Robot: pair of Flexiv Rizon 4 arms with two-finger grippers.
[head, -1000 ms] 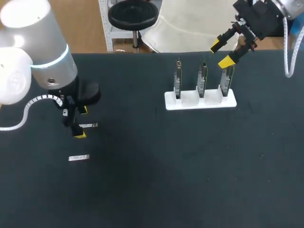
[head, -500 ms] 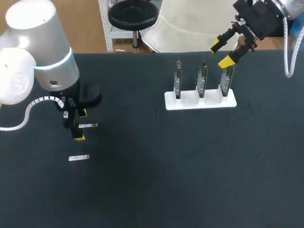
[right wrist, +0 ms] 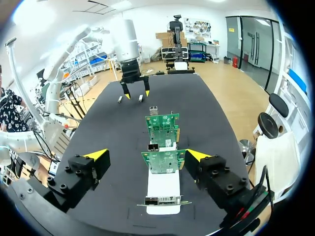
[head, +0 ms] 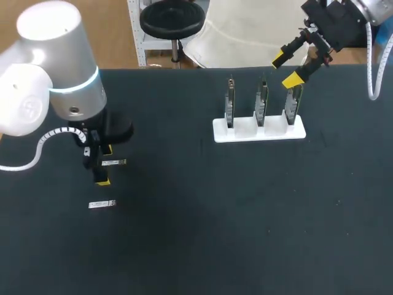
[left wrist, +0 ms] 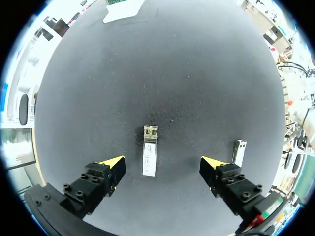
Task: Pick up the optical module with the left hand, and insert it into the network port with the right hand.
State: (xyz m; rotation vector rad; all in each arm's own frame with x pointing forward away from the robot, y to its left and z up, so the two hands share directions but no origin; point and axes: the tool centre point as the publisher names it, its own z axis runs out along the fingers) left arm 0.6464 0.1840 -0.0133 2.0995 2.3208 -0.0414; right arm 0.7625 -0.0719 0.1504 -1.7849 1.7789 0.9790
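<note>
Evidently lined up for the pick, the left hand (left wrist: 162, 164) hangs wide open astride the optical module (left wrist: 149, 157) lying on the counter (left wrist: 197, 73), while the right hand (right wrist: 146, 154), equally wide, hovers above the port boards (right wrist: 163, 161).

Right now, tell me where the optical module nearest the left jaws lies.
Head view, left side of the table: the optical module lies flat between the open left jaws, a second module beside them.

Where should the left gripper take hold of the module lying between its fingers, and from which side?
Across its two long sides, about mid-length, coming straight down from above. The module lies flat on the table, lengthwise between the open fingers of the left gripper, so they would close across its narrow width.
</note>
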